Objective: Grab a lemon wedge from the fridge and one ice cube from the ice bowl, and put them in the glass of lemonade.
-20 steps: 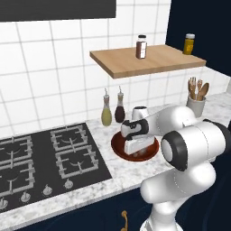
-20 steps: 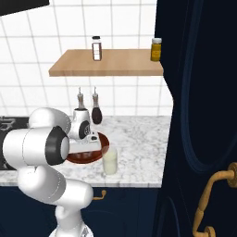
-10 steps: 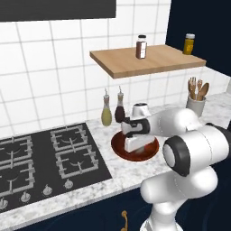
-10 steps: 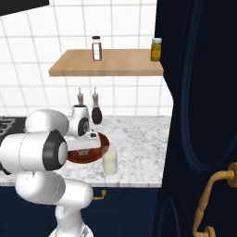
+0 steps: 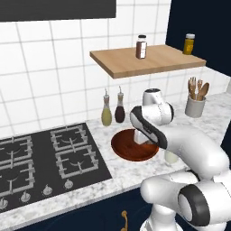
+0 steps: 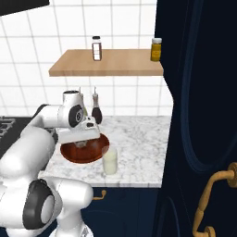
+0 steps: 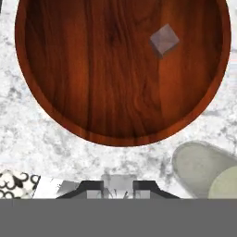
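On the speckled grey-white marble surface [image 5: 113, 173], just right of the black gas hob [image 5: 40, 160], sits the wide, shallow, dark red-brown wooden ice bowl [image 5: 128, 146]. The robot's hand hangs over the bowl, its fingers [image 7: 118, 189] drawn close together with nothing held between the tips. One tiny, pale grey translucent ice cube [image 7: 164, 40] lies inside the bowl on the wood, apart from the rim. The small clear tumbler of pale yellowish lemonade [image 6: 110, 160] stands on the surface just beside the bowl, on its near right side, almost touching the rim. Behind the bowl, against the white tiled wall, stand two stoppered bottles, one olive-yellow [image 5: 106, 115] and one dark brown [image 5: 120, 113]. Farther right is a pale grey crock of wooden utensils [image 5: 196, 101]. Above, a light wooden wall shelf [image 5: 144, 61] carries a dark spice jar [image 5: 141, 46] and an amber jar [image 5: 189, 44].
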